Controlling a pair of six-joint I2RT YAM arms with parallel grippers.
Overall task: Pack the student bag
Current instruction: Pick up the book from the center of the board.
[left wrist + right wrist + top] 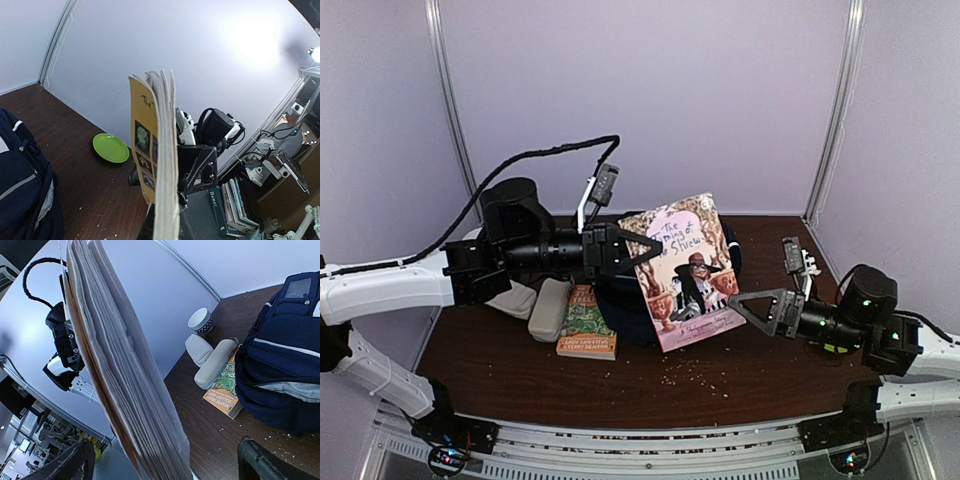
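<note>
Cloth was what the student bag (pixel 285 365) was made of, so it was judged soft and floppy, likely to sag if lifted. Its grey-lined rim or a strap was thought the best place to hold. It was laid in the middle of the desk (pixel 500 370), mostly hidden behind a book (pixel 682 270). Its long side seemed to run from front to back, the mouth turned frontward. The book was clamped in the left pincer (pixel 645 250). The right pincer (pixel 740 305) was held wide apart, empty, just beside the book.
</note>
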